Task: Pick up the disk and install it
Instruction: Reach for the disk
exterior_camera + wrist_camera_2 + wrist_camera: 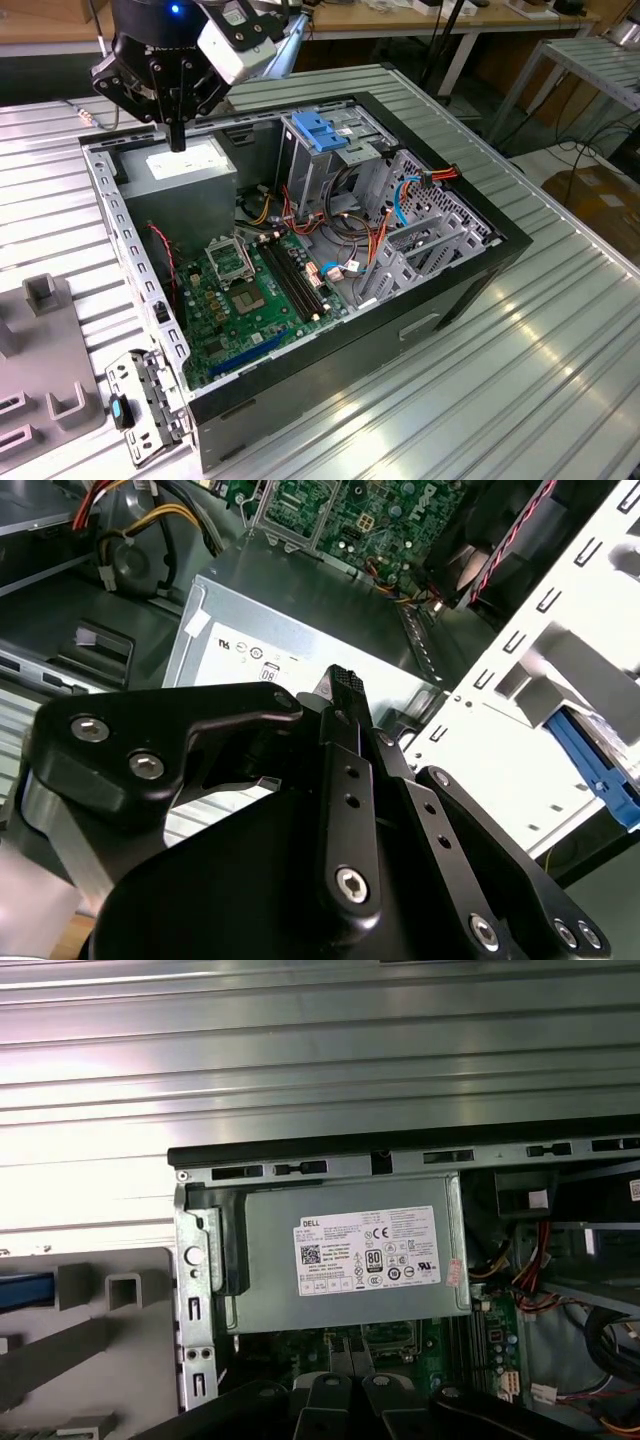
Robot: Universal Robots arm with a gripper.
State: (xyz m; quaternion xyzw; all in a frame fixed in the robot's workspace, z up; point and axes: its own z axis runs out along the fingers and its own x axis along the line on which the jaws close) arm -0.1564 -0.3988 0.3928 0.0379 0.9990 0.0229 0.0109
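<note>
Lying on grey fixture [110, 1360] just outside computer case [440, 290], disk [22, 1291] is seen as blue edge in first wrist view, rest cut off; cannot tell more of it. Gripper [178, 146] is well apart from disk and hangs just over power supply [190, 175] inside case. Jaws are pressed together, nothing between them. Metal cage with blue top [320, 130] stands beside power supply, toward exterior view's right.

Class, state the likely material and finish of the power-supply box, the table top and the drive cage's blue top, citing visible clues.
Power-supply box: likely sheet steel, matte grey, folded edges. Table top: probably aluminium, ribbed, reflective. Drive cage's blue top: apparently moulded plastic, saturated colour.
</note>
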